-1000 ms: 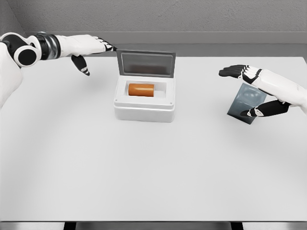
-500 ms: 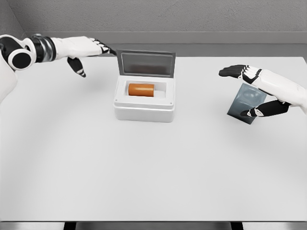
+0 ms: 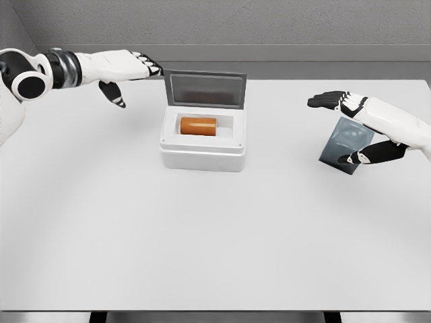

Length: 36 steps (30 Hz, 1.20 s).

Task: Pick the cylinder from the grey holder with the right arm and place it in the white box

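An orange cylinder [image 3: 198, 126] lies on its side inside the white box [image 3: 203, 153], whose grey lid [image 3: 205, 89] stands upright at the back. The grey holder [image 3: 345, 144] sits at the right, partly hidden behind my right hand [image 3: 340, 128]. That hand is open, its fingers spread above the holder and the thumb below it, holding nothing. My left hand [image 3: 131, 77] reaches in from the upper left, open, its fingertips [image 3: 156, 68] close to the lid's left top corner.
The white table [image 3: 202, 235] spreads wide in front of the box. Its far edge meets a grey wall [image 3: 269, 27] just behind the lid.
My left hand has risen slightly and edged toward the lid's left corner. The right hand, holder, box and cylinder have stayed put.
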{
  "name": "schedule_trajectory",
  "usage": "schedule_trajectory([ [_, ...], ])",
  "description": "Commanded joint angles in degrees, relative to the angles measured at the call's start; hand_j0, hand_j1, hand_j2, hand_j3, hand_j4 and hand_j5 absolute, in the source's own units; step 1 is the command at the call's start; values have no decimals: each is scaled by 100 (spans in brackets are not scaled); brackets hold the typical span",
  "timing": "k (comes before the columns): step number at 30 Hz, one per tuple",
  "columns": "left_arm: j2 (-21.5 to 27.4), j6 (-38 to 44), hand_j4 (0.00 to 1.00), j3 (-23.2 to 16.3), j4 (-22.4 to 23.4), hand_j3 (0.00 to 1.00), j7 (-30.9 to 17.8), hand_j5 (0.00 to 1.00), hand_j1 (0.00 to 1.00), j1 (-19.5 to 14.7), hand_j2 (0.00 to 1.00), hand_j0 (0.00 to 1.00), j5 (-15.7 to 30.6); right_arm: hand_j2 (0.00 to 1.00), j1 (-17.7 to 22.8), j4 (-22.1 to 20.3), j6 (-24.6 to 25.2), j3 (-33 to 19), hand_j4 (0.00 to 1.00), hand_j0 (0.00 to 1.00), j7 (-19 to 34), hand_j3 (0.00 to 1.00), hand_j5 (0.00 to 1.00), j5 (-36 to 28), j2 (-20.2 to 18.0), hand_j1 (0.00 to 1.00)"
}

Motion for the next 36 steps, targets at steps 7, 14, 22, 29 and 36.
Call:
schedule_trajectory([
  [7, 186, 15, 100, 36, -309, 100, 3, 100, 100, 44, 100, 100, 34, 100, 0, -4, 17, 0, 100, 100, -3, 100, 100, -46, -6, 100],
  [14, 186, 15, 100, 36, -555, 100, 3, 100, 100, 132, 100, 100, 51, 100, 0, -4, 17, 0, 100, 100, -3, 100, 100, -46, -6, 100],
  [22, 274, 15, 100, 36, -792, 100, 12, 100, 100, 184, 100, 100, 183, 100, 0, -4, 17, 0, 100, 100, -3, 100, 100, -46, -6, 100],
  [29, 661, 15, 100, 194, -326, 100, -6, 100, 100, 176, 100, 100, 166, 100, 0, 5, 17, 0, 100, 100, -3, 100, 100, -46, -6, 100],
  [36, 670, 15, 100, 211, -326, 100, -50, 100, 100, 299, 100, 100, 227, 100, 0, -4, 17, 0, 100, 100, -3, 100, 100, -46, -6, 100],
])
